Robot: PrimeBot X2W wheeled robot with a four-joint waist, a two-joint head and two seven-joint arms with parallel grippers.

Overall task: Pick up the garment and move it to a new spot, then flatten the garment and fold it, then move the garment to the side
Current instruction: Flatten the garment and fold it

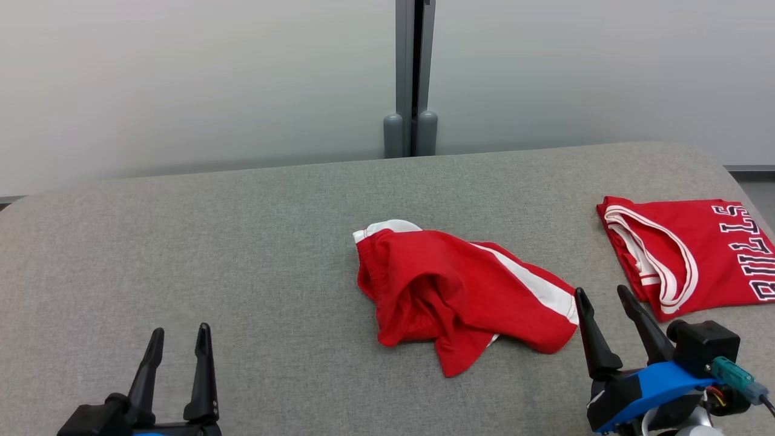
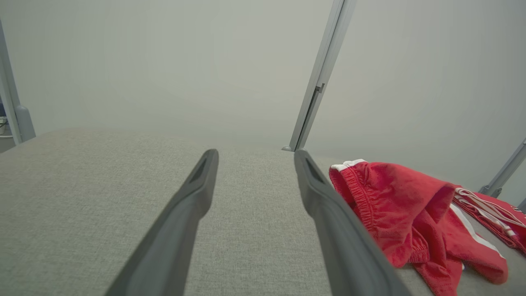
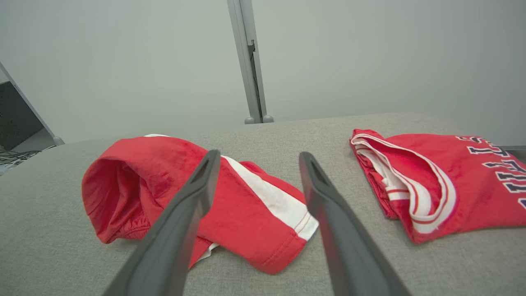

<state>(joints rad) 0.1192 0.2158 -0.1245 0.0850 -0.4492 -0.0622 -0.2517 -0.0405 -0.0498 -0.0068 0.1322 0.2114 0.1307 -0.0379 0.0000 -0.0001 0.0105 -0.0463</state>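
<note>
Garment (image 1: 448, 290) being gripped by neither pincer. Standing wide open and empty just right of the garment's white-striped hem with the right pincer (image 1: 602, 293), long dark fingers (image 3: 191, 205) pointing past that hem; in the right wrist view, framing the striped leg end between the two of them. Hovering just as wide and just as empty well to the left of the garment, and lower in the head view, with the left pincer (image 1: 181, 330), bare grey cloth showing in its gap. Lying crumpled and loose on the grey fabric-covered tabletop (image 1: 242, 242): red shorts, elastic waistband bunching at the left end, white side stripe running toward the right end, one pointed corner trailing out below. Resting flat to the right of the garment, near it but not touching, a folded red jersey (image 1: 696, 254) with white-trimmed openings facing the garment and dark lettering on the side turned away. Rising behind the garment, a grey post (image 1: 413, 79) dividing two pale wall panels (image 1: 181, 79).
</note>
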